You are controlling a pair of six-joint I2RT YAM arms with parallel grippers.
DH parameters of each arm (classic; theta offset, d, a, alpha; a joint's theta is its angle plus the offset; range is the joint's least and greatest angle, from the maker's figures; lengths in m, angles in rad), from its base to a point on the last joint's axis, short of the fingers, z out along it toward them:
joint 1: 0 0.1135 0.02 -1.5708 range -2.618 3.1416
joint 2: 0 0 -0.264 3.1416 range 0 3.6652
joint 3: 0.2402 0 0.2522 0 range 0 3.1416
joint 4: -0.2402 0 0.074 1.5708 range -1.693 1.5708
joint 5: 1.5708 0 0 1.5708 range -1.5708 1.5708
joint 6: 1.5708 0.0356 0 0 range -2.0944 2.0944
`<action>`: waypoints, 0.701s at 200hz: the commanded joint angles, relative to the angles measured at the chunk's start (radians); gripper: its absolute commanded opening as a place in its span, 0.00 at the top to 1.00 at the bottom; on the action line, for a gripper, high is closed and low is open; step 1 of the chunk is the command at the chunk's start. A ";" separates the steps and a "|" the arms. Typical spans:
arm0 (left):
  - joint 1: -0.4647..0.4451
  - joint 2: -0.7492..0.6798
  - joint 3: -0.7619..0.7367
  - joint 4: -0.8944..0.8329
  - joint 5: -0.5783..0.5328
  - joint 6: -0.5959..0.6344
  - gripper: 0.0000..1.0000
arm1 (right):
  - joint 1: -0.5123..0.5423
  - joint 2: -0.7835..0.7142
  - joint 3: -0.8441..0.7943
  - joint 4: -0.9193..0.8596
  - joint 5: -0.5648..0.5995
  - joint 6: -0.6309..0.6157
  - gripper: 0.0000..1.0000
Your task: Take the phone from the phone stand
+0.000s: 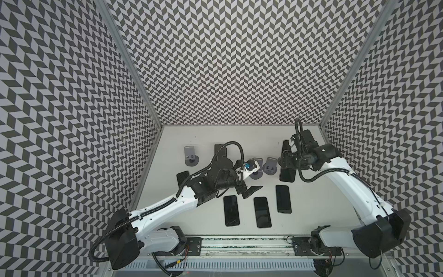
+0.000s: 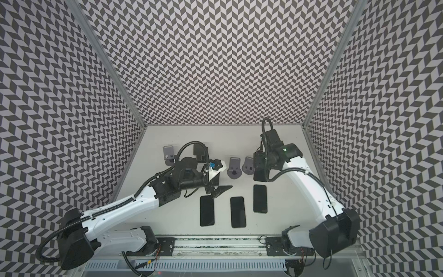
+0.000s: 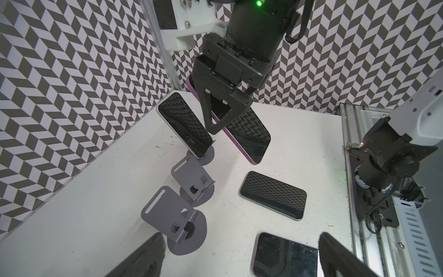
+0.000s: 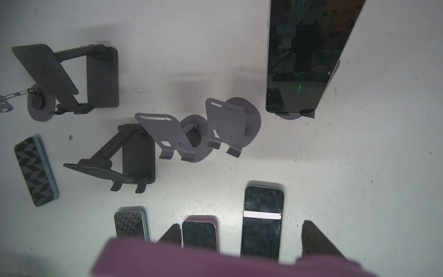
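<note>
My right gripper (image 1: 286,165) is shut on a purple-edged phone (image 3: 242,129), which hangs tilted over the table, clear of every stand. That phone fills the foreground of the right wrist view as a blurred purple edge (image 4: 215,261). Just behind it, a white-edged phone (image 3: 184,127) leans in a grey phone stand (image 3: 207,157) at the back right, also seen as a phone (image 4: 304,60) in the right wrist view. My left gripper (image 1: 249,190) stands open above the table's middle, holding nothing.
Three phones (image 1: 231,210) (image 1: 262,212) (image 1: 283,199) lie flat in a row near the front; another phone (image 1: 183,178) lies partly under the left arm. Empty grey stands (image 1: 191,156) (image 1: 255,170) (image 1: 270,166) and a black stand (image 1: 220,151) stand across the back.
</note>
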 commanded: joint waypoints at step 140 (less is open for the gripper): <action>-0.027 -0.010 0.019 0.009 0.036 -0.037 0.00 | -0.029 -0.074 -0.144 -0.049 0.076 -0.024 0.53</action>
